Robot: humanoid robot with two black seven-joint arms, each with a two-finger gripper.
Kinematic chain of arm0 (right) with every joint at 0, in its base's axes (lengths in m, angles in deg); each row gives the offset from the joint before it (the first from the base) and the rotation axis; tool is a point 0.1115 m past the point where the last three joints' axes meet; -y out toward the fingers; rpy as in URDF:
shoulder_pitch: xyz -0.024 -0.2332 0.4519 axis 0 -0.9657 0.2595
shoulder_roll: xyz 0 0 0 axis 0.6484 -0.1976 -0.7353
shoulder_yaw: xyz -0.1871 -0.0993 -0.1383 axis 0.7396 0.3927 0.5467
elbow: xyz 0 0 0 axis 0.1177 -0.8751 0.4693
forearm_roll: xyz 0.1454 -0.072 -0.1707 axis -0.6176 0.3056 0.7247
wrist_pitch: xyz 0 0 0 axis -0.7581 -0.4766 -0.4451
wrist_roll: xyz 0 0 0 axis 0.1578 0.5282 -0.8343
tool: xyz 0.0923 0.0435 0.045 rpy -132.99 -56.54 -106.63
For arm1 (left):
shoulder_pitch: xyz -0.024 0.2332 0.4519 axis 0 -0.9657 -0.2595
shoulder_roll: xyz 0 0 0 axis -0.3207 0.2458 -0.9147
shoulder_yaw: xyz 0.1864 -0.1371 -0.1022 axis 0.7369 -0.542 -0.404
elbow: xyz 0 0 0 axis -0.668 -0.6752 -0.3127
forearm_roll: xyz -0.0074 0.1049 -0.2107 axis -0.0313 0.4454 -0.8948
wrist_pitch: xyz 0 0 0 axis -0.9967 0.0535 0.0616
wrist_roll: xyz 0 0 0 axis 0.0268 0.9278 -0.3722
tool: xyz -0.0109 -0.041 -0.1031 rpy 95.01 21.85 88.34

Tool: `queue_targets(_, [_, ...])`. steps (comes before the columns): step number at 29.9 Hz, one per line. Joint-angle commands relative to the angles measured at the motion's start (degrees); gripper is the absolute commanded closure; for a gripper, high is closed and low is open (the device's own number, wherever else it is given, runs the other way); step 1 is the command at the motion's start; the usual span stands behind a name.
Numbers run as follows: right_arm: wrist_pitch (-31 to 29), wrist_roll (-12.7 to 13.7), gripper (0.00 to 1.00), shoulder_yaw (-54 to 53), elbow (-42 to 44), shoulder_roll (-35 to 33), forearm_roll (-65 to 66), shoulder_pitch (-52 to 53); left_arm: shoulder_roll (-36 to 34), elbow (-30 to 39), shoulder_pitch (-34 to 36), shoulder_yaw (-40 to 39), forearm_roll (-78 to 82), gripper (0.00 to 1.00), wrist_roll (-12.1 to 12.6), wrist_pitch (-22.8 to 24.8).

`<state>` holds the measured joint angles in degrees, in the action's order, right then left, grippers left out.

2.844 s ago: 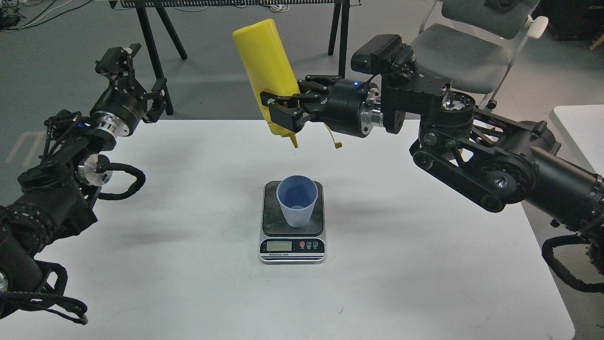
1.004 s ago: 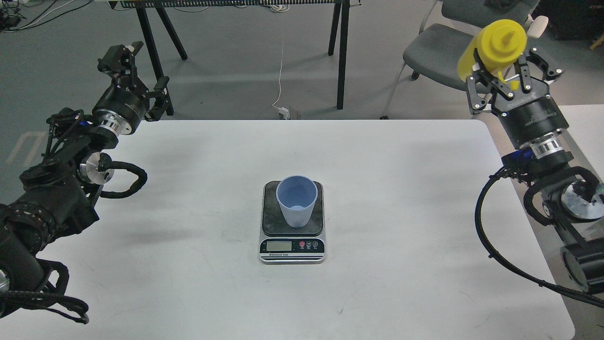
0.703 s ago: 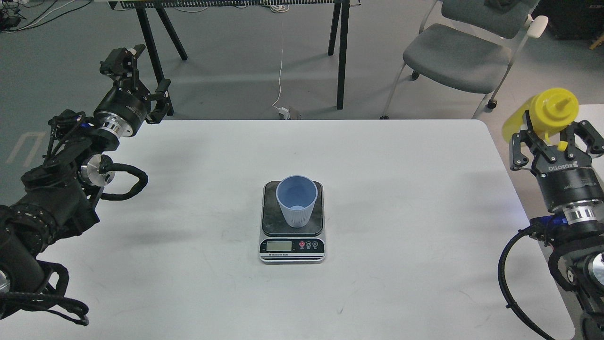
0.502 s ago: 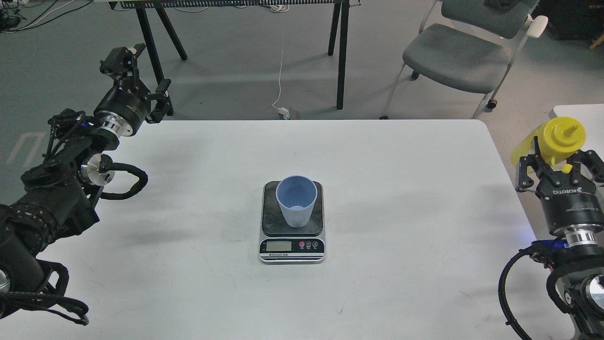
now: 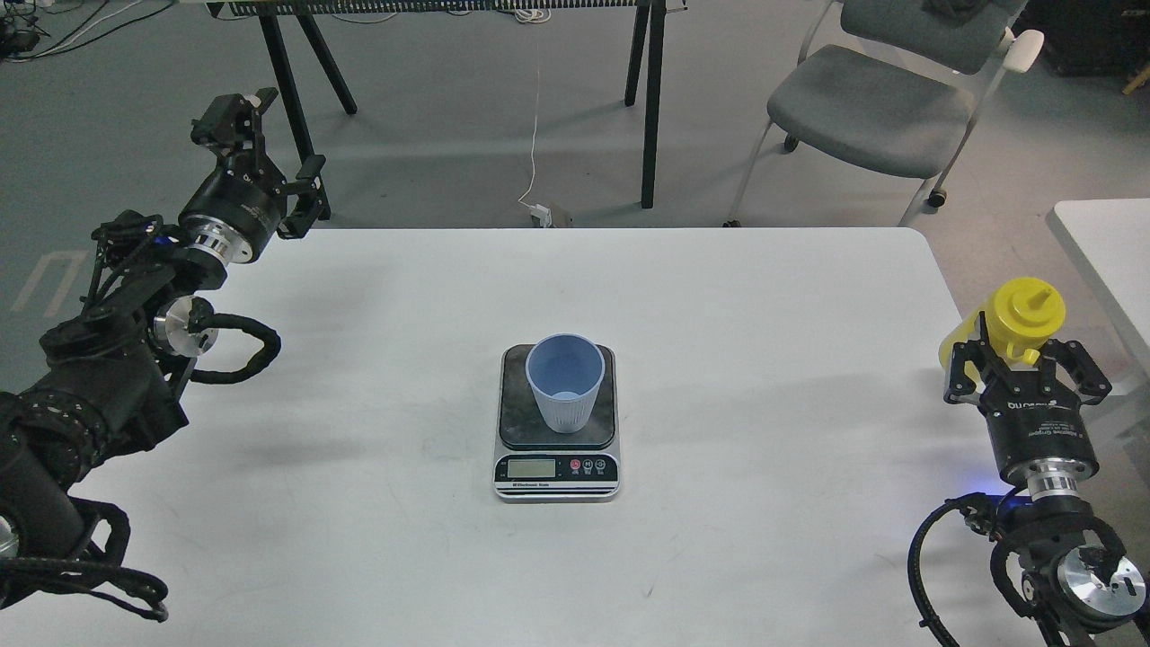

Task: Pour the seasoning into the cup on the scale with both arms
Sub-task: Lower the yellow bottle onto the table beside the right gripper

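The light blue ribbed cup (image 5: pixel 565 382) stands upright on the dark platform of the scale (image 5: pixel 557 467) at the table's middle. My right gripper (image 5: pixel 1026 364) is at the table's right edge, shut on the yellow seasoning bottle (image 5: pixel 1022 316), which stands upright with its nozzle cap up. Most of the bottle's body is hidden behind the gripper. My left gripper (image 5: pixel 262 148) is open and empty, raised past the table's back left corner, far from the cup.
The white table (image 5: pixel 359 503) holds only the scale and cup. A grey chair (image 5: pixel 867 99) stands behind the back right corner. Black trestle legs (image 5: pixel 651 99) stand behind the table. A second white table edge (image 5: pixel 1101 243) is at far right.
My right gripper has carried the bottle from above the cup, turned it upright, and brought it down to the table's right edge. The left arm has barely moved.
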<state>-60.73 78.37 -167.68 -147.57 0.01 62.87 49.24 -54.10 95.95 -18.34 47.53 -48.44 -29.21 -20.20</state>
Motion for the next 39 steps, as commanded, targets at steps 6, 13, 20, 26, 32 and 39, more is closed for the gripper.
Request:
queue_targets(6, [0.0,-0.9,0.68,0.3,2.2,4.5,-0.1,2.2,1.0,0.0,0.3,0.1,0.2,0.08,0.0,0.0])
queue_targets(13, [0.0,-1.1,0.68,1.5,1.7,9.8,0.3,3.8,1.0,0.0,0.4,0.1,0.3,0.08,0.0,0.0])
queue_targets(20, [0.0,-3.2,0.68,4.1,2.2,10.4,0.3,3.2,0.9,0.0,0.0,0.1,0.3,0.07,0.0,0.0])
queue_targets(26, [0.0,-5.4,0.68,5.2,2.0,10.2,0.3,2.9,1.0,0.0,0.0,0.1,0.3,0.07,0.0,0.0])
queue_targets(32, [2.4,-7.1,0.68,5.7,1.6,10.3,0.3,3.2,1.1,0.0,0.0,0.1,0.3,0.07,0.0,0.0])
queue_targets(39, [3.9,-7.4,0.68,5.7,1.6,10.2,0.3,3.5,1.0,0.0,0.0,0.1,0.3,0.06,0.0,0.0])
